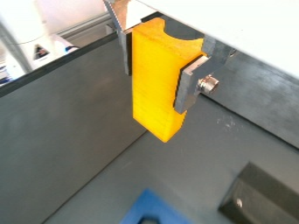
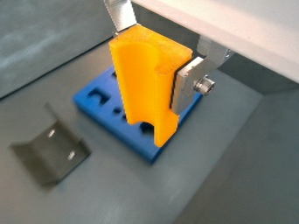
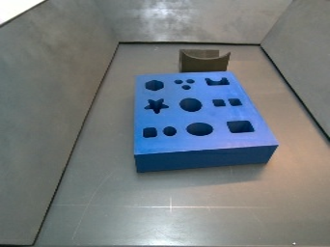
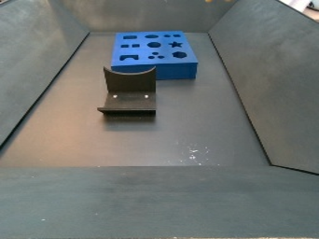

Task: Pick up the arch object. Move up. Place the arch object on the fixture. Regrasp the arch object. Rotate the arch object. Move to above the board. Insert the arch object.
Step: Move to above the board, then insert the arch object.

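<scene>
Gripping the arch [image 1: 158, 79] between its plates, the gripper [image 1: 162, 72] hangs above the floor in a wrist view, the block's long axis pointing down. In a wrist view the arch [image 2: 149, 83] hangs over the board's [image 2: 105, 109] near edge, with the fixture [image 2: 51, 150] well apart. Both side views show board [image 3: 200, 121] and fixture [image 4: 129, 91] only; the gripper is out of frame, presumably high above.

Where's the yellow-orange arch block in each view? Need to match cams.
Wrist view: yellow-orange arch block centre frame, clamped in the gripper.
Wrist view: arch block centre, above the blue slab board.
Both side views: not visible.
Shared landmark: board.
</scene>
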Motion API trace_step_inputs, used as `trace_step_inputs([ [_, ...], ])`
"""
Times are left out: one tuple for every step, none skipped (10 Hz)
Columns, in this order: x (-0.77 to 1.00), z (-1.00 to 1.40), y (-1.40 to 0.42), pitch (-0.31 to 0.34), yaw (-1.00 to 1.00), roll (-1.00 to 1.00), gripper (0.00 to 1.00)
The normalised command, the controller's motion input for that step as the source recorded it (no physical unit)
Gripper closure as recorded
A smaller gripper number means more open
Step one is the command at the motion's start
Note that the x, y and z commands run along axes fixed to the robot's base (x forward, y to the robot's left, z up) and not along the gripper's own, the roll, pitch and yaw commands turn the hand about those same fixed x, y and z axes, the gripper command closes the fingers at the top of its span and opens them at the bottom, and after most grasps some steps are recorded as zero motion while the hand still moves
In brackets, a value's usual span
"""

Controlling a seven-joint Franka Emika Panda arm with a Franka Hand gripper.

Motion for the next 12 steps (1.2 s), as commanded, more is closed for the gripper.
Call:
trace_step_inputs([
  [0.44, 0.22, -1.00, 0.109, 0.01, -0.02, 1.00],
  [0.46, 0.22, -1.00, 0.116, 0.01, 0.00, 1.00],
  [0.46, 0.23, -1.00, 0.123, 0.01, -0.01, 1.00],
  [0.49, 0.22, -1.00, 0.135, 0.01, 0.01, 1.00],
  [0.51, 0.23, -1.00, 0.135, 0.01, 0.00, 1.00],
  [0.50, 0.22, -0.95, 0.141, 0.01, 0.01, 1.00],
  [0.34, 0.14, -0.59, 0.135, 0.01, 0.02, 1.00],
  [0.23, 0.09, -0.36, 0.118, 0.01, 0.03, 1.00],
  [0.15, 0.06, -0.22, 0.088, 0.01, 0.04, 1.00],
  [0.00, 0.00, 0.00, -0.010, 0.00, 0.00, 1.00],
  [0.12, -0.01, 0.00, 0.000, 0.12, 0.00, 1.00],
  [0.64, -0.03, 0.24, 0.036, 0.15, 0.00, 1.00],
])
